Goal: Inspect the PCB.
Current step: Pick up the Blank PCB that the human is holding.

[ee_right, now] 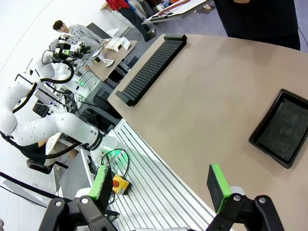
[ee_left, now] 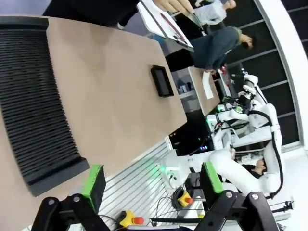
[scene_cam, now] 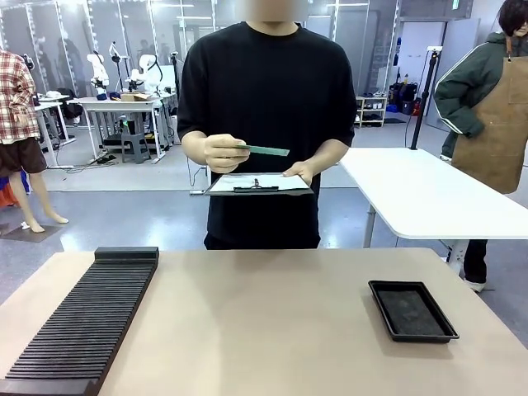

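PCB (scene_cam: 266, 150) — green | tray (scene_cam: 412, 310) — black | rack (scene_cam: 82, 326) black, ribbed | clipboard (scene_cam: 280, 180) white | table (scene_cam: 264, 330) tan

I see the bench (scene_cam: 264, 330), a tan top with rounded far corners, carrying two things. A long black ribbed rack (scene_cam: 82, 322) lies flat along its left side, running from the near edge toward the far edge and ending there in a plain block. A shallow black tray (scene_cam: 412, 310) sits flat near the right edge, well apart from the rack, its floor dark and faintly textured.
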Available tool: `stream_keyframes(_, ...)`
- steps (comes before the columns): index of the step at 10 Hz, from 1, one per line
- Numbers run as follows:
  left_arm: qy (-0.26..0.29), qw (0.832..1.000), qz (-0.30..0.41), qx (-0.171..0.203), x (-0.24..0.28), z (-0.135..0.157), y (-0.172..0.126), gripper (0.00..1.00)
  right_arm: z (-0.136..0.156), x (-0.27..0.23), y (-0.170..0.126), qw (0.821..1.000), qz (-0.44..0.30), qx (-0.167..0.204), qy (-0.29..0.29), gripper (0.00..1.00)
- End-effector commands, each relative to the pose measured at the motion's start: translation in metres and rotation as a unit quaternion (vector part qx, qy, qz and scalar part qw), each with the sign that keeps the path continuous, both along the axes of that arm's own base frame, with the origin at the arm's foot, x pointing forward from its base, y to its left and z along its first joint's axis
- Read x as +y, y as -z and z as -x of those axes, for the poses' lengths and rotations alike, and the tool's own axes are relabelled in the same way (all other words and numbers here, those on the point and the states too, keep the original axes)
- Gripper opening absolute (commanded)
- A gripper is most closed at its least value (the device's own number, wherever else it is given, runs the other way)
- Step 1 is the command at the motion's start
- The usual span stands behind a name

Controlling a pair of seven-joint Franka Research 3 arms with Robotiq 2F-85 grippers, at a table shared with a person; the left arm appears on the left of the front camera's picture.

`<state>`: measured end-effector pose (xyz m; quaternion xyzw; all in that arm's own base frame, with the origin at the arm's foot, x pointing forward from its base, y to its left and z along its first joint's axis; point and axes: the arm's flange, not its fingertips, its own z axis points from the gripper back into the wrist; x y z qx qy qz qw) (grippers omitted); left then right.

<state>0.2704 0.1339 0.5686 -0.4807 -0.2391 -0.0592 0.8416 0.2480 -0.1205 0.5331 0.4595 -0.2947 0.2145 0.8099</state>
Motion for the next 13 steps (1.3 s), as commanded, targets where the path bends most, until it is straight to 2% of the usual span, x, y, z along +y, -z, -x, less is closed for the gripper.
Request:
stream_keyframes(1,-0.013,1.0,0.01,0.009,-0.005,-0.007,0.012,1.0,0.0,0.0,0.0,1.0,-0.003,-0.011,-0.003,1.0)
stream_keyframes(2,0.0,1.0,0.0,0.0,0.0,0.0,0.0,1.0,0.0,0.0,0.0,1.0,-0.003,-0.011,-0.003,1.0)
stream_keyframes(13,0.0,1.0,0.0,0.0,0.0,0.0,0.0,1.0,0.0,0.0,0.0,1.0,-0.003,-0.011,-0.003,1.0)
